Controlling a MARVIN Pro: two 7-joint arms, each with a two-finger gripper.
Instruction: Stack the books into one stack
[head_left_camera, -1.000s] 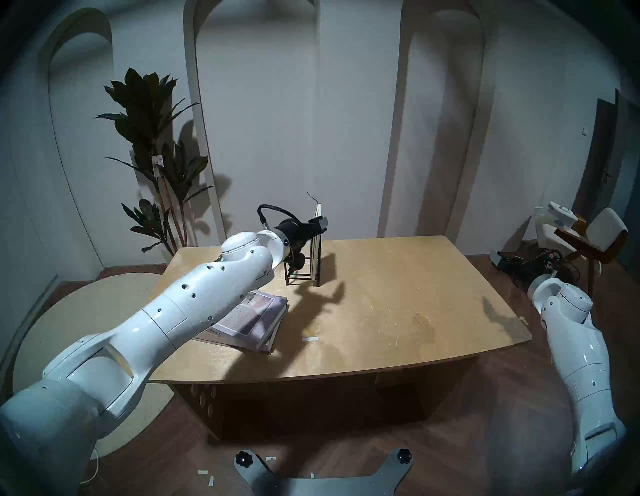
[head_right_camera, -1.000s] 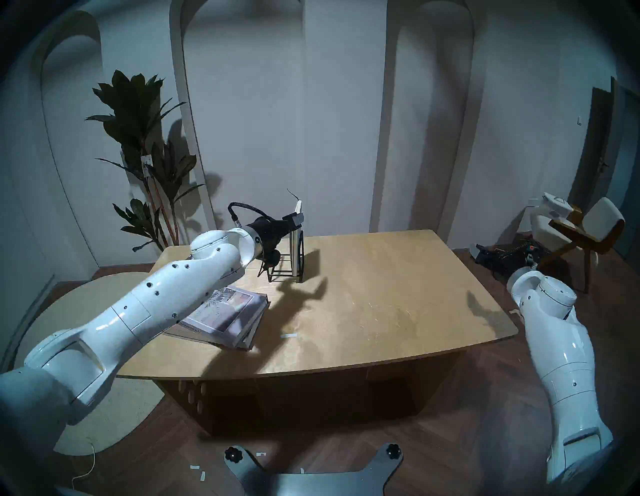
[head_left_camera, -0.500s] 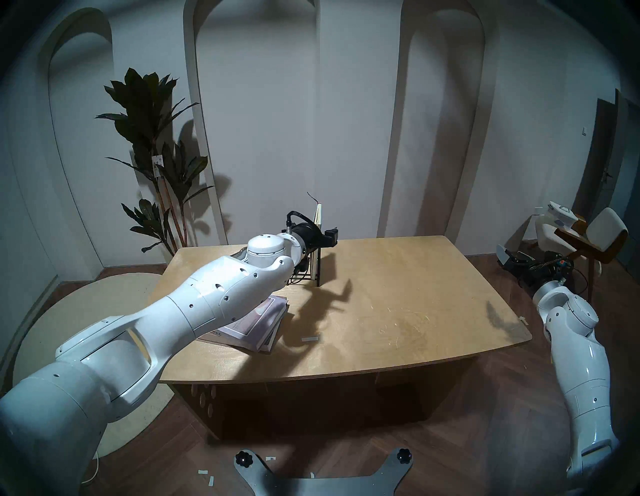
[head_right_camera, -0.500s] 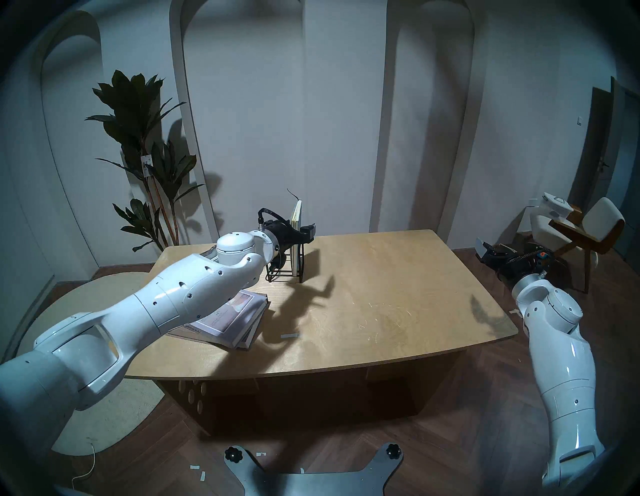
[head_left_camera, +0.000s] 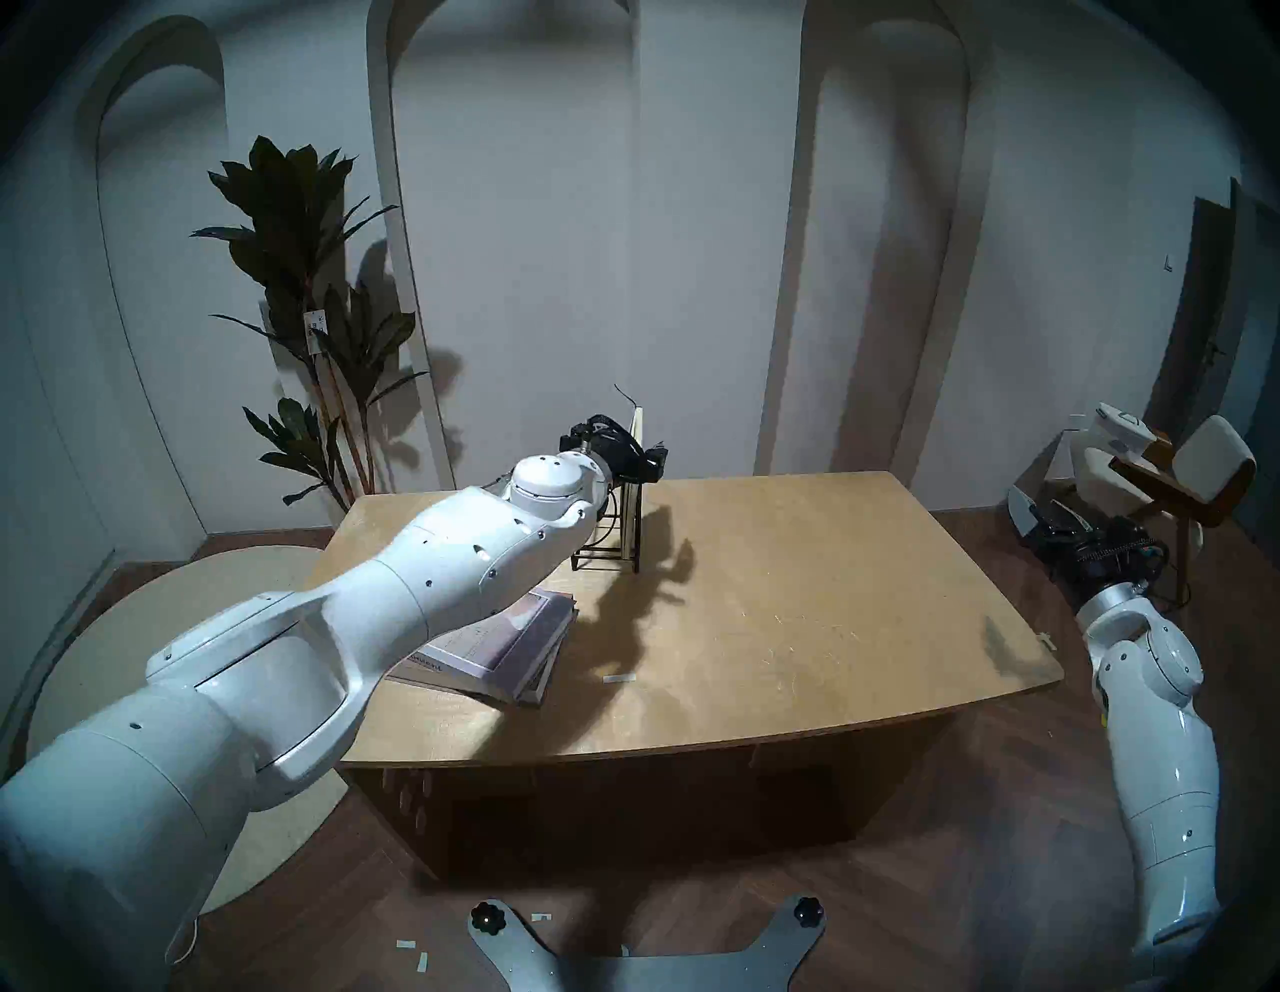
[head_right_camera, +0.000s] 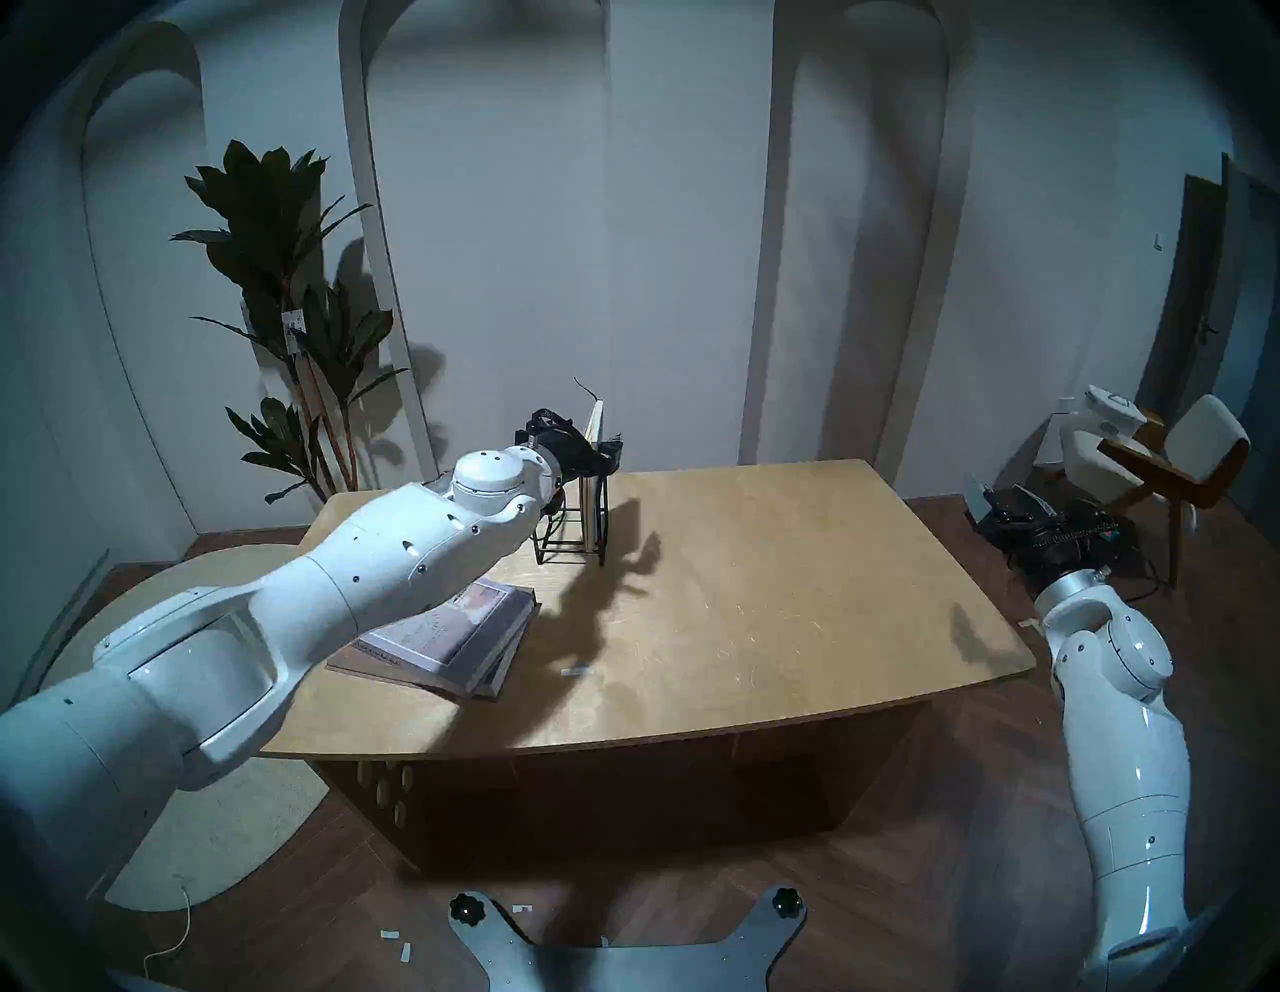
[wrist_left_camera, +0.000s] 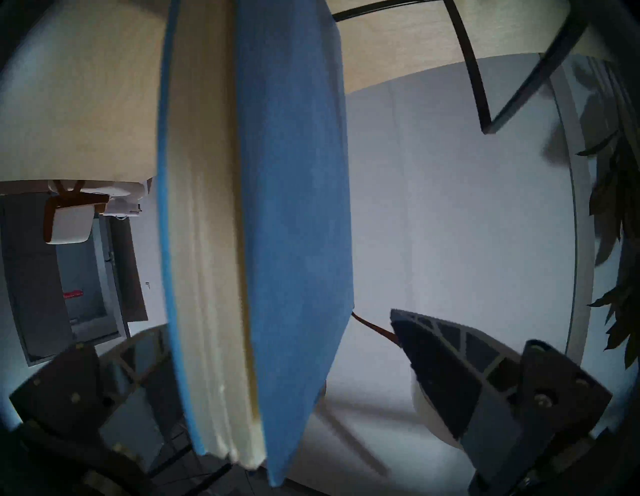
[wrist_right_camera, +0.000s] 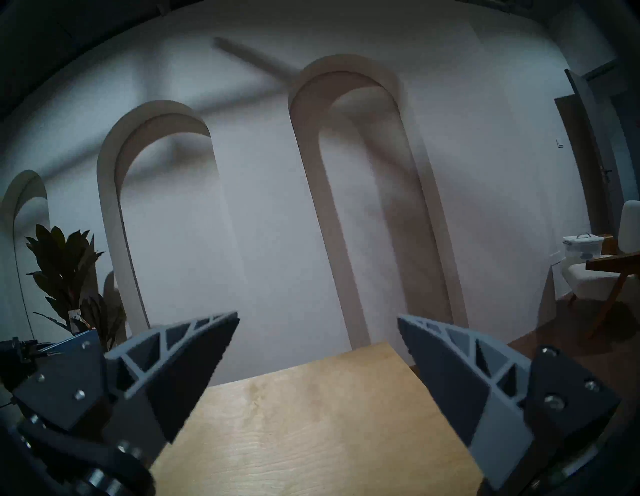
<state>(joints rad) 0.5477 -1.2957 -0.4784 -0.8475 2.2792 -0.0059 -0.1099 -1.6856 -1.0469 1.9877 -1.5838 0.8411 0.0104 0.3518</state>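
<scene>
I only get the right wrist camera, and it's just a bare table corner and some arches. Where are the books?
Observer: Two lie piled on the left part of the table: the lavender-grey book on top of the brown book.
Kid: And the third one?
Observer: The blue book stands upright in the black wire rack at the back of the table.
Kid: Is the other claw grabbing it?
Observer: Not yet. The left claw is open, with one finger on each side of the blue book.
</scene>
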